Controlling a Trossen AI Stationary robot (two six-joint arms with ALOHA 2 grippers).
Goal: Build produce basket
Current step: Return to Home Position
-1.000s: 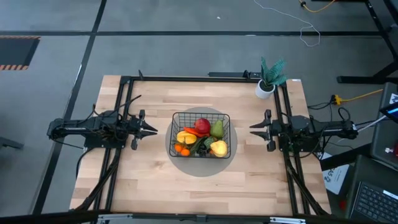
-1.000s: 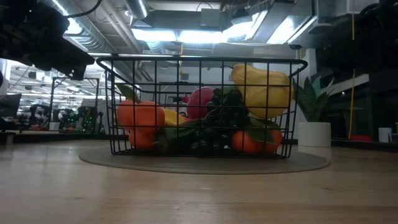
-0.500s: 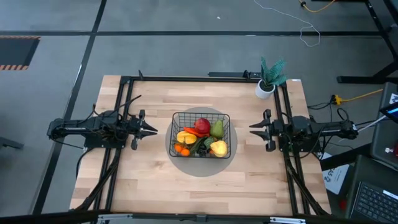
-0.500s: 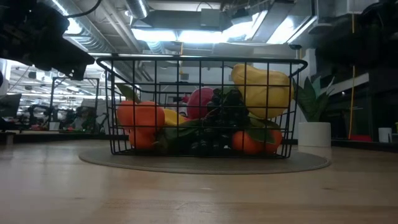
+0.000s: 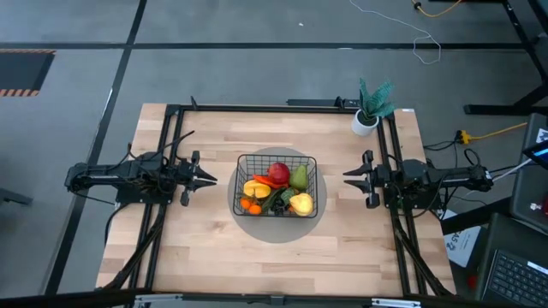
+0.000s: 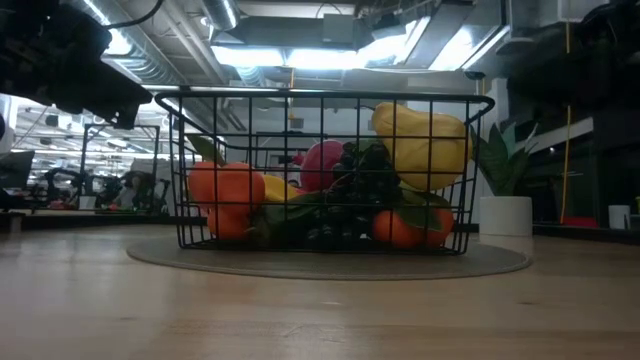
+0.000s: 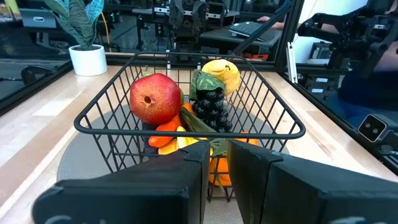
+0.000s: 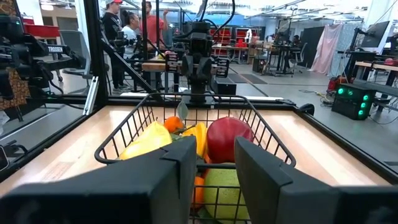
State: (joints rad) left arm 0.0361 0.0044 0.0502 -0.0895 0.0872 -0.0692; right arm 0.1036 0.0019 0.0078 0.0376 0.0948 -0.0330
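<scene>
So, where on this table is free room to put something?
Bare wood: the near strip in front of the grey mat, and the far strip beside the potted plant. Gaps from basket to left gripper and right gripper are narrow. The basket is crowded.

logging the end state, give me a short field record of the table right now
basket: centre of table, on round grey mat
contents: red fruit, green pear, yellow pieces, small oranges, dark grapes
left gripper: left of basket, apart, slightly open, empty
right gripper: right of basket, apart, partly open, empty
potted plant: table corner beyond the right arm, outside basket
</scene>
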